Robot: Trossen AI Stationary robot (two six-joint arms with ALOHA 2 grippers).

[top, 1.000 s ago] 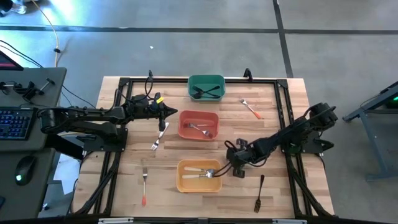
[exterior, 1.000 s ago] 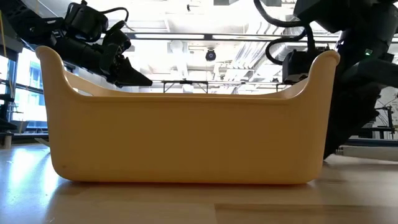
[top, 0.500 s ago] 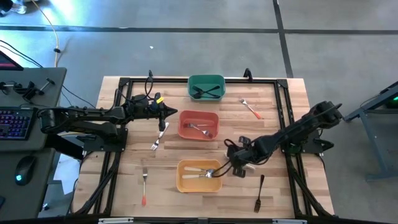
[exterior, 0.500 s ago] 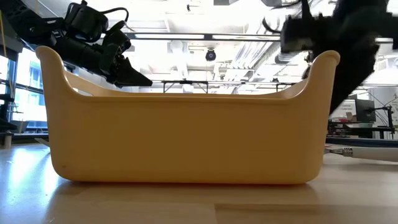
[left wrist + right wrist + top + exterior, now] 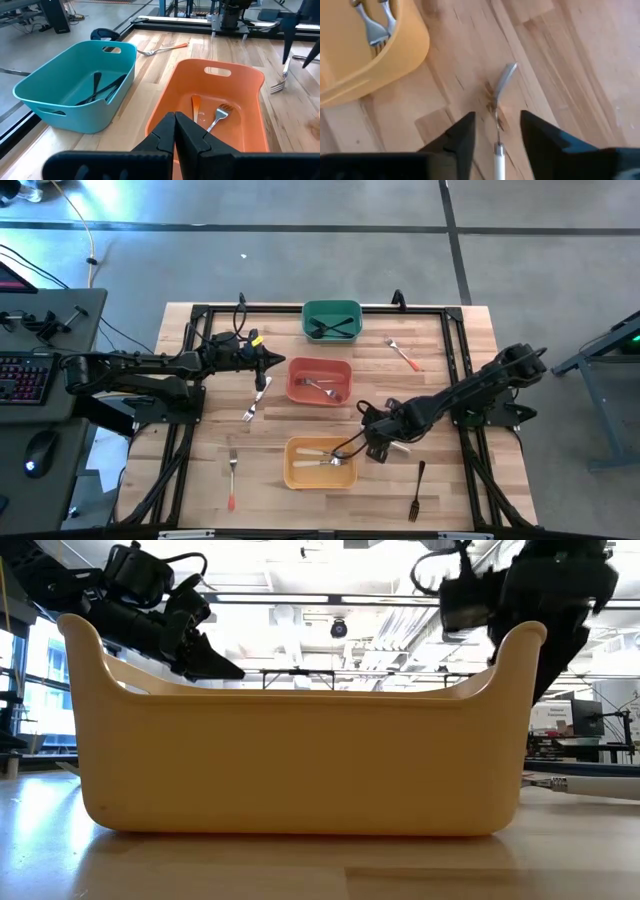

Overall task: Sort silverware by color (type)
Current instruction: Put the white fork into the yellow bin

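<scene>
Wooden table [image 5: 200, 490] was shown mid-sort: silverware lay in green bin [image 5: 332, 309], red bin [image 5: 297, 373] and yellow bin [image 5: 293, 478], five pieces remained loose, right gripper [image 5: 496, 131] was spread over a white-handled fork [image 5: 499, 95] beside the yellow bin, and left gripper [image 5: 174, 129] was pressed together.

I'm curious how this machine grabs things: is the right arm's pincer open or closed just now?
Open. In the right wrist view the right pincer shows a clear gap between its dark fingers, with a white-handled fork lying on the table between them.
</scene>
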